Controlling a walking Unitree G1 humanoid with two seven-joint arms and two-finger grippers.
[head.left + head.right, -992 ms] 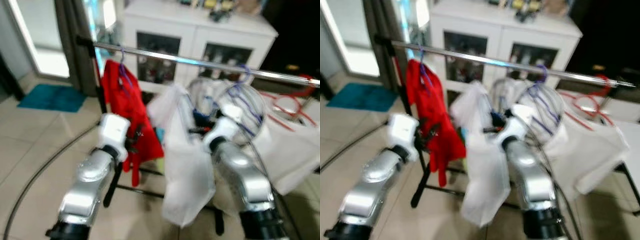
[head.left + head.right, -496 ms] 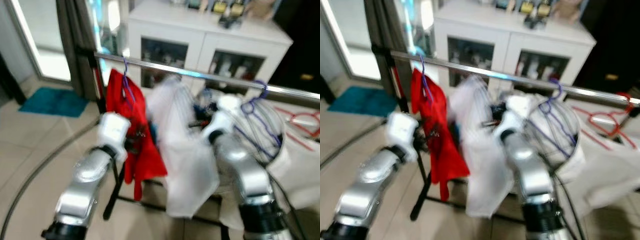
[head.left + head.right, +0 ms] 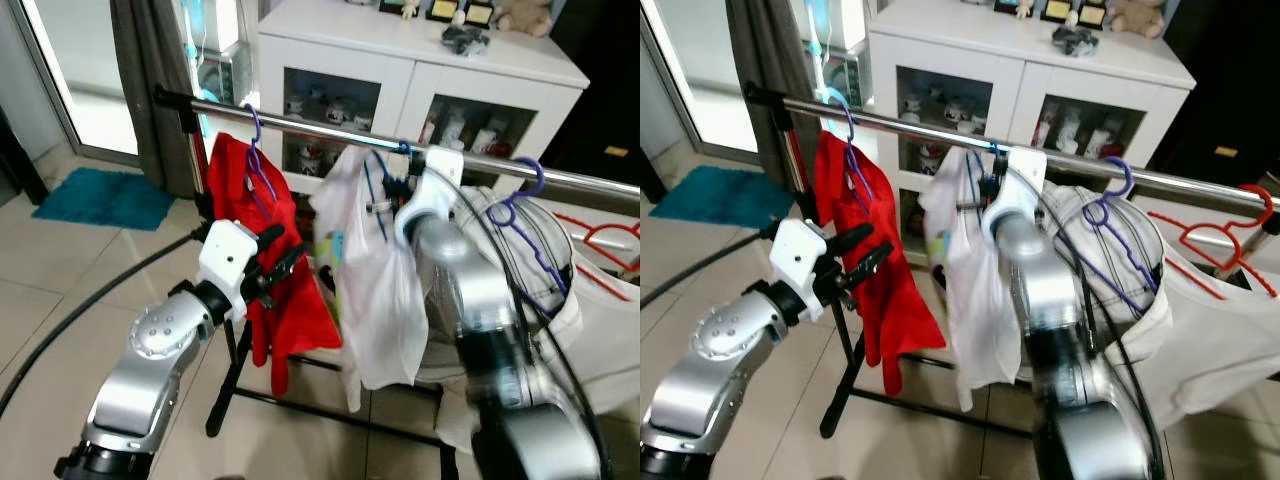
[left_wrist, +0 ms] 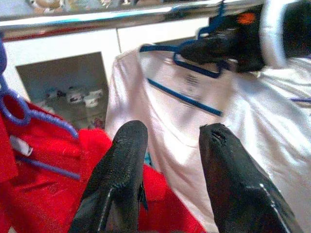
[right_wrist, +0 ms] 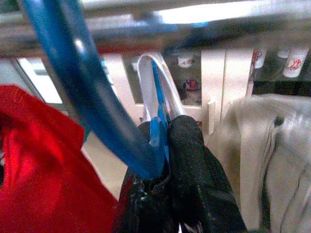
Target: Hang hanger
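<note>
A white shirt (image 3: pixel 375 290) hangs on a blue hanger (image 5: pixel 73 77) at the middle of the metal rail (image 3: pixel 320 125). The hanger's hook (image 3: pixel 400 150) curves over the rail. My right gripper (image 5: pixel 165 141) is up at the rail, shut on the blue hanger just below its hook; it also shows at the rail in the left eye view (image 3: pixel 403 185). My left gripper (image 3: pixel 275 262) is open lower down, in front of a red garment (image 3: pixel 235 185) on a purple hanger (image 3: pixel 255 160), and holds nothing. Both left fingers (image 4: pixel 121 179) point at the white shirt (image 4: pixel 204 126).
A grey-white garment (image 3: pixel 530 250) on a purple hanger (image 3: pixel 520 205) hangs right of my right arm, with a red hanger (image 3: pixel 610 235) beyond. A white cabinet (image 3: pixel 330 50) stands behind the rack. There is a dark curtain (image 3: pixel 150 60), a teal mat (image 3: pixel 95 198) and a black cable (image 3: pixel 70 320) at left.
My right gripper has moved the blue hanger and white shirt to the rail, and the hook now sits over the rail. The left arm stayed by the red garment.
</note>
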